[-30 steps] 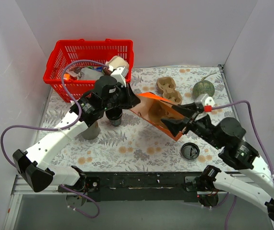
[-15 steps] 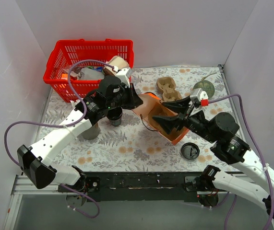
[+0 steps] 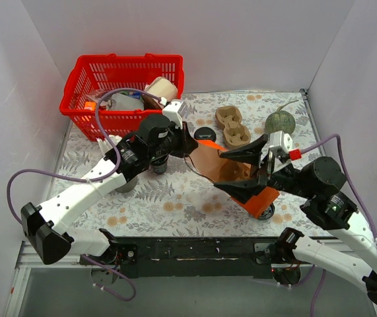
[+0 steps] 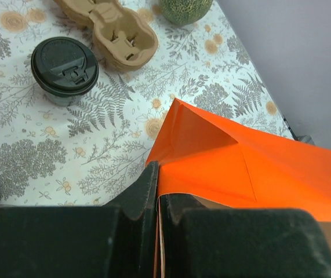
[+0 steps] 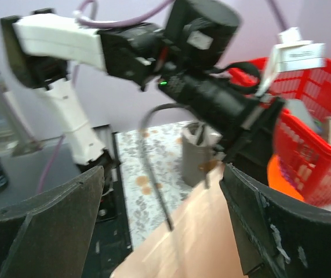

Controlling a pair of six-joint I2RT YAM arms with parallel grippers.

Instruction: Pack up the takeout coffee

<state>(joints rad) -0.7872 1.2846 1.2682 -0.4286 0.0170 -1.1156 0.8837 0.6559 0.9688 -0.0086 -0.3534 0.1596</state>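
Left claw (image 4: 158,179) pinches the orange bag's (image 4: 240,168) rim; right claw (image 3: 220,170) gapes wide at its mouth; the takeout coffee (image 3: 160,164) stands on the surface just beside the left claw, away from the right; a hard tug could tear the paper, or a swinging wrist topple the cup; counted: one bag, one coffee, one lidded cup (image 4: 65,63), one red basket (image 3: 82,109).

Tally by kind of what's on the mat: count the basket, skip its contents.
Cups: 3: lidded cup, black cup, grey cup
Orange bag: 1
Cardboard carrier: 1
Melon: 1
Loose lid: 1
Red basket: 1
Total: 8
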